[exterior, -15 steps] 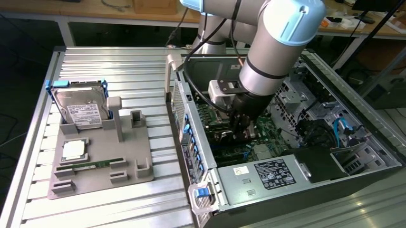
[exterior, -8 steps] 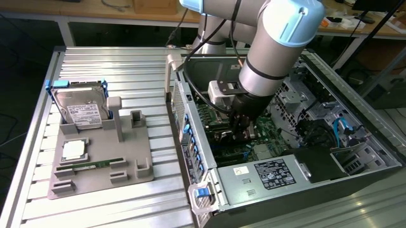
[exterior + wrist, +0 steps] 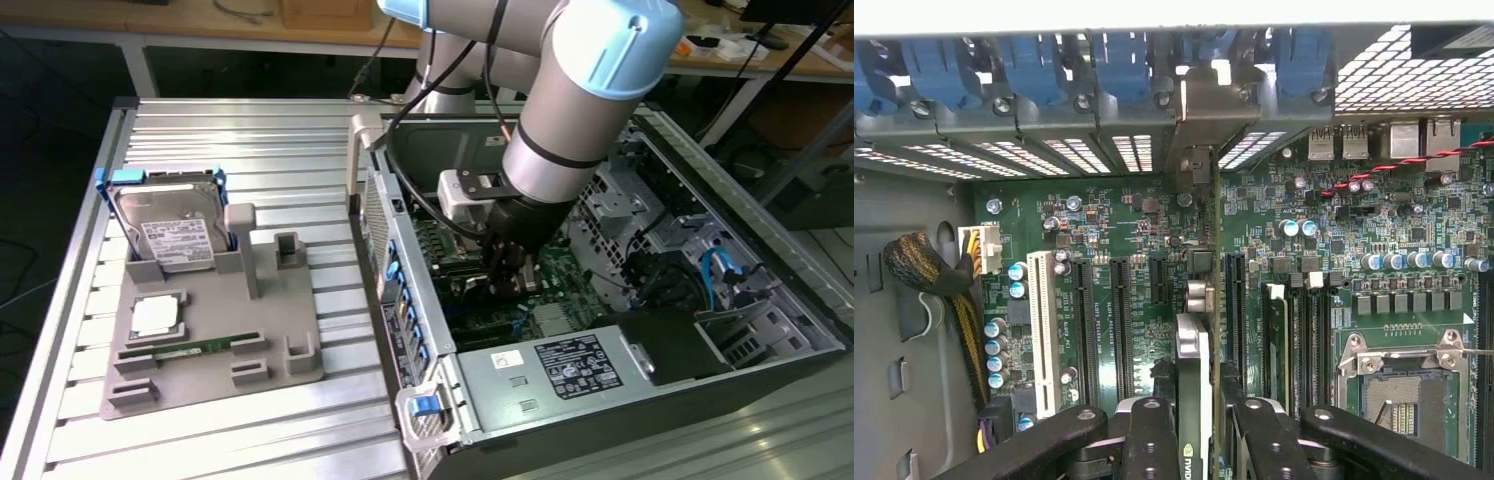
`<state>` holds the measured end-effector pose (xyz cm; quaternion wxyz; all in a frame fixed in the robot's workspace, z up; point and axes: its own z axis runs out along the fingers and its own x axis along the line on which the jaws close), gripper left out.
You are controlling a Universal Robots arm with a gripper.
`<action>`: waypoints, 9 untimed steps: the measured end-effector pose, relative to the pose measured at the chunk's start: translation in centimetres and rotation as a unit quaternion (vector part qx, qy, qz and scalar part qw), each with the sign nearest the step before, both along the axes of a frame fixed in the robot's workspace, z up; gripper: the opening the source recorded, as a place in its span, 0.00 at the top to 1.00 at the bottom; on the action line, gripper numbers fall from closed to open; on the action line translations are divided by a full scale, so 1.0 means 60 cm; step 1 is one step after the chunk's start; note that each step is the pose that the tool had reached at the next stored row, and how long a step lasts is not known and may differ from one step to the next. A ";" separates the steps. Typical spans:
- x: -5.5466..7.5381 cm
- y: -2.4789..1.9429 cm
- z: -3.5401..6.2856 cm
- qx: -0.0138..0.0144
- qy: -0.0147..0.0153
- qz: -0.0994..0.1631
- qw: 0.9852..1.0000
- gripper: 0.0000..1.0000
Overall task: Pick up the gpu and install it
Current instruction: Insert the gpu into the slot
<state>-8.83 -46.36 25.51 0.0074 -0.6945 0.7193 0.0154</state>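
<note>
A ribbed metal tabletop (image 3: 240,130) carries one grey holder (image 3: 287,330) and one open computer case (image 3: 378,215). Seen from the exterior view, the holder lies at 9 o'clock from the case. One silver hard drive (image 3: 167,225) stands at the holder's 12 o'clock end, and one slim green memory stick (image 3: 200,349) lies toward its 6 o'clock end.

One arm (image 3: 574,100) reaches down into the case, with its hand (image 3: 511,265) low over the board. In the wrist view the hand (image 3: 1194,425) pinches the one gpu (image 3: 1194,370). Its two black fingers (image 3: 1150,440) press on either side of the card. The card stands edge-on above the green motherboard (image 3: 1144,230), among three long black slots (image 3: 1122,320) and near one white slot (image 3: 1040,330).
</note>
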 end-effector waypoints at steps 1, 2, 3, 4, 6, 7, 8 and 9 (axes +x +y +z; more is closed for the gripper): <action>0.000 0.0001 0.001 0.000 0.000 0.000 1.000 0.73; 0.000 0.0001 0.002 0.000 0.000 0.000 1.000 0.73; 0.000 0.0002 0.005 0.001 0.000 0.000 1.000 0.73; 0.000 0.0001 0.008 0.000 0.000 0.000 1.000 0.73; 0.000 0.0000 0.013 0.000 0.000 0.000 1.000 0.73; 0.000 -0.0001 0.013 0.000 0.000 0.000 1.000 0.73; 0.000 0.0000 0.013 0.000 0.000 0.000 1.000 0.73; 0.000 0.0000 0.013 0.000 0.000 -0.001 1.000 0.73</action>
